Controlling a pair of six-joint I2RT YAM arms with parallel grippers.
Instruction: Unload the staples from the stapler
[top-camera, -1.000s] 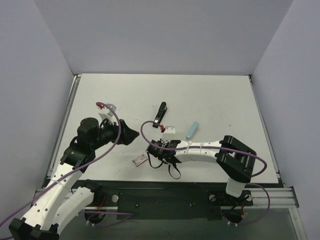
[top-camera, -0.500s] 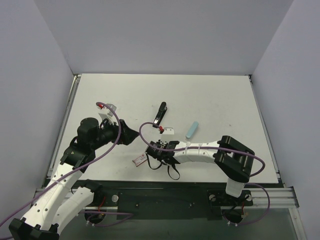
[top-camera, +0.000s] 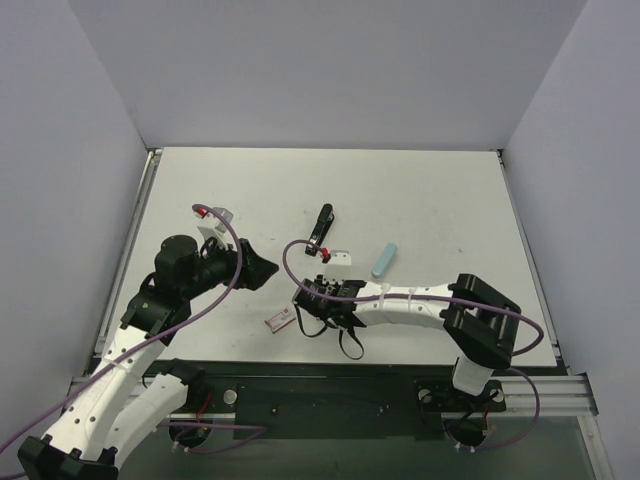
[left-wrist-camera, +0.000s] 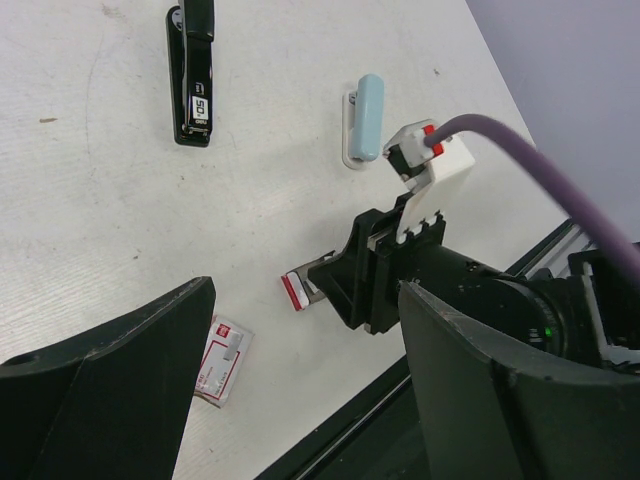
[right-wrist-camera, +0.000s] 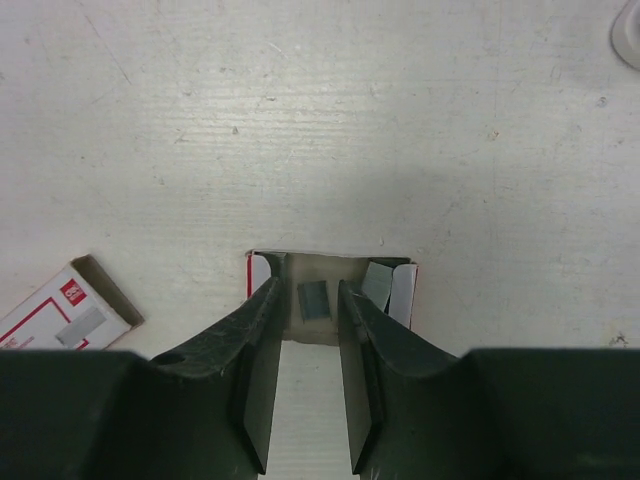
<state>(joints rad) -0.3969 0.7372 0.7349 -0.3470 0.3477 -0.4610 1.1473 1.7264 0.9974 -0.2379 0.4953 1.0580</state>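
The black stapler (top-camera: 320, 228) lies closed on the table's middle, also seen in the left wrist view (left-wrist-camera: 193, 70); its inner rail is hidden. A short grey strip of staples (right-wrist-camera: 313, 299) lies in a small red-edged open tray (right-wrist-camera: 400, 292). My right gripper (right-wrist-camera: 308, 284) hangs over that tray, jaws a little apart on either side of the strip without touching it. From above, the right gripper (top-camera: 308, 314) is near the front edge. My left gripper (top-camera: 262, 268) is wide open and empty, left of the stapler.
A red-and-white box sleeve (top-camera: 280, 320) lies just left of the tray, and shows in the wrist views (right-wrist-camera: 70, 312) (left-wrist-camera: 222, 348). A light blue oblong piece (top-camera: 384, 259) rests right of the stapler. A second grey piece (right-wrist-camera: 377, 283) leans in the tray's right corner.
The right arm's elbow has swung slightly right while its gripper stays over the tray. The left arm and the stapler have not moved.
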